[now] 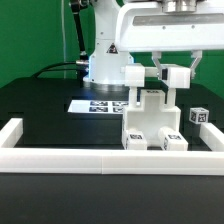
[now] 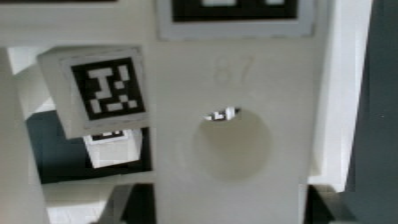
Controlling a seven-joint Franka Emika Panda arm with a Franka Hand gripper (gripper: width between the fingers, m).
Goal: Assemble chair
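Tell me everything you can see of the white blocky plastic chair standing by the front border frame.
The matte white blocky plastic chair stands partly assembled on the black table, just behind the long white border frame. Upright slabs and posts form a stepped shape; black-and-white square tags show on its lower front blocks. The two-finger gripper is shut on its upper part from above.

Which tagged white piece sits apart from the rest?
The small block at the exterior view's right, standing alone; the others form the chair assembly.
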